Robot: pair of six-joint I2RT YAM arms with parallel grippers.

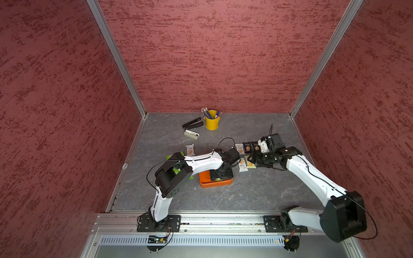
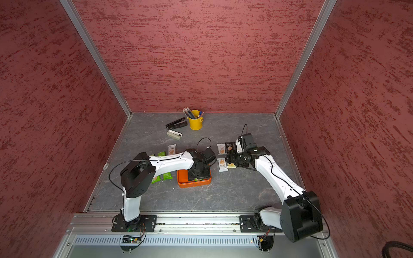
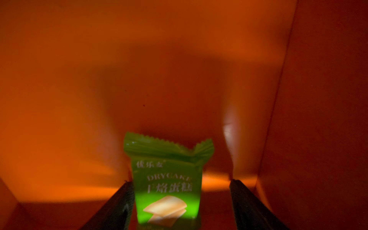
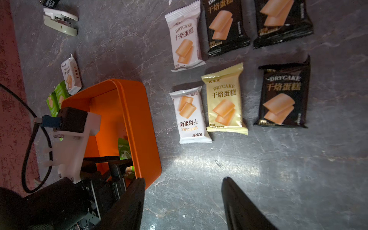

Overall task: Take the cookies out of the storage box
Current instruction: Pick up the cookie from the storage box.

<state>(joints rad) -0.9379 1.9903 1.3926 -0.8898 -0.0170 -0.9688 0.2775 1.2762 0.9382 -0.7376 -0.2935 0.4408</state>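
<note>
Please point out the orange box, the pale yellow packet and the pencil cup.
orange box (image 4: 145, 129): right wrist view, outer wall.
pale yellow packet (image 4: 225, 99): right wrist view, printed front.
pencil cup (image 1: 211, 124): a top view, outer wall.

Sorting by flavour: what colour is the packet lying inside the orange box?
Green: the packet in the storage box shows best in the left wrist view.

Lab booth: red wall panels (image 1: 223, 55), aluminium frame (image 1: 120, 60), mounting rail (image 1: 223, 220).

Orange storage box (image 1: 215, 183), one green packet (image 3: 167, 179) inside
Black, white and pale-yellow cookies (image 4: 224, 99) lie flat on the table (image 4: 278, 169) beside it, in two rows.
</note>
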